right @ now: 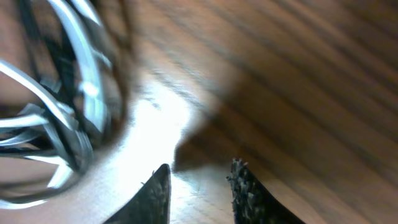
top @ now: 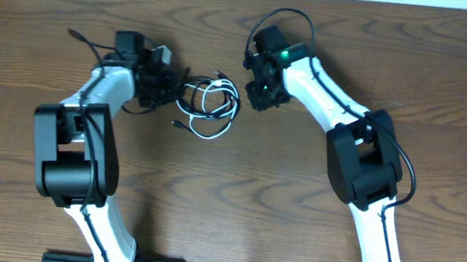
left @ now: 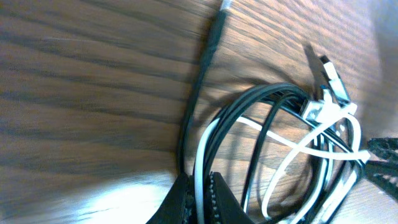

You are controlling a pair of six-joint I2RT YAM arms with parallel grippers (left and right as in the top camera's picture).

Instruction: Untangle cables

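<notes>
Wood table (top: pixel 296 197) | black cable (left: pixel 206 62) seemingly crossing white cable (left: pixel 202 149) | left hand (left: pixel 200 182) pinching it

**Cable knot lies between our two arms**

On the brown wood-grain table (top: pixel 235 200) we see a thin black cable (top: pixel 186 107) and a thin white cable (top: pixel 213 135) looped together. Our left gripper (top: pixel 169 90) meets the tangle's left edge. Our right gripper (top: pixel 255 99) sits just beside its right edge, apparently clear of the loops.
</notes>
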